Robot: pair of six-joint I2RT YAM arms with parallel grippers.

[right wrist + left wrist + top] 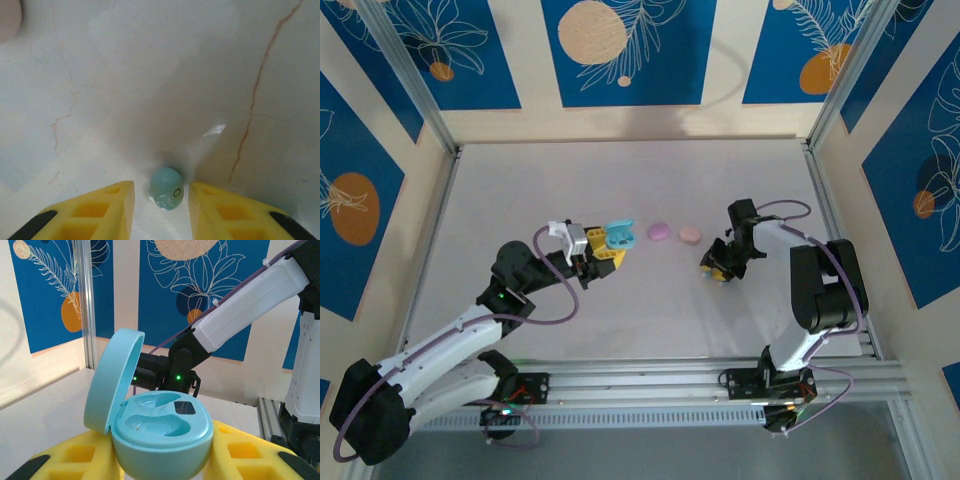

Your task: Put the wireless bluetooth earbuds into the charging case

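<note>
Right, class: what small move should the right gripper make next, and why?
Probably close the right gripper on the light blue earbud: it lies on the table between the yellow fingers, a slim gap on each side, not yet gripped. The left gripper holds the light blue charging case with its lid open.

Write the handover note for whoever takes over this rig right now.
Left gripper: shut on the light-blue case, lid open, no bud seen in its wells.
Right gripper: open, fingers either side of a light-blue earbud lying on the table, not gripped.
The purple case and peach case lie between the arms and look shut.
Done: blue case open in hand.
Left: grip that bud and seat it.
</note>
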